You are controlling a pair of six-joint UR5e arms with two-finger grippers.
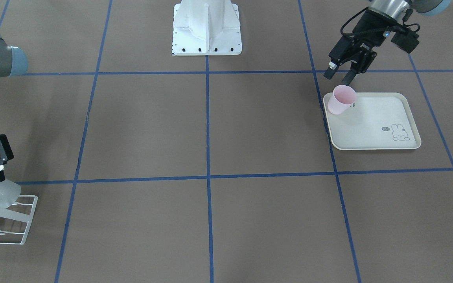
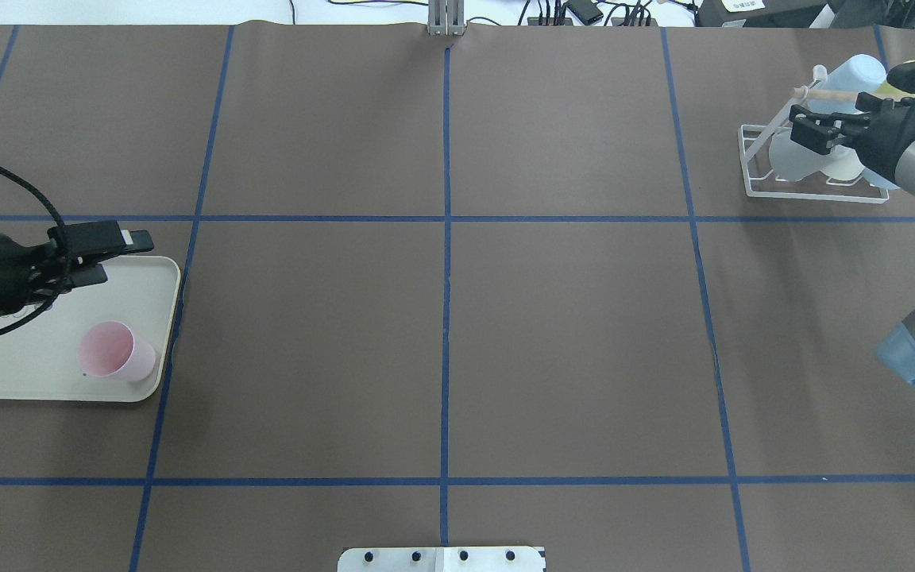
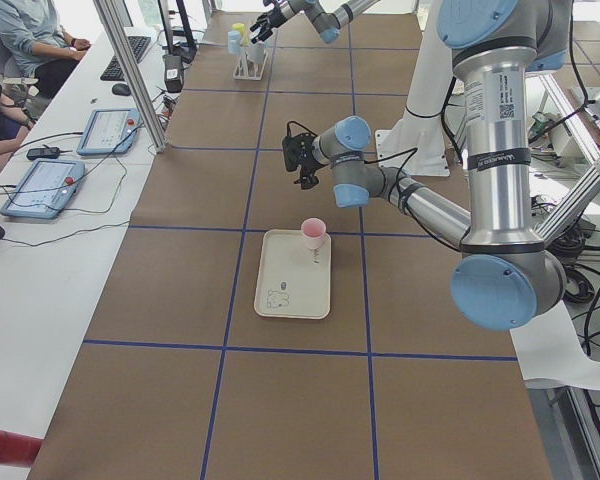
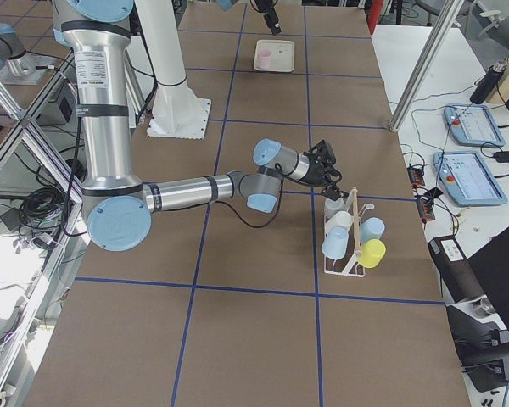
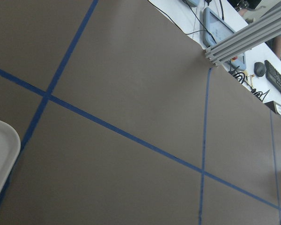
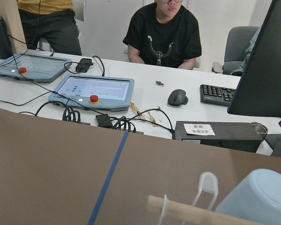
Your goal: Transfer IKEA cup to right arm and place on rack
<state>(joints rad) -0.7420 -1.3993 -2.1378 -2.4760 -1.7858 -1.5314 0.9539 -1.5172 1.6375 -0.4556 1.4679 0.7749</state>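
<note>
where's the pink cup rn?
Overhead view, far left: the pink plastic cup stands upright in the cream tray's corner nearest the robot base, close to the left gripper.

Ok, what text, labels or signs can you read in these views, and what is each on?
"Hi": it seems to read so, in the dark speech bubble beside the rabbit printed on the tray. It is small, so I am unsure.
Left-arm label: print and a code square, too small to read.
Right-arm label: too small to read.
White sticker on the black box: blurred, unreadable.
</note>
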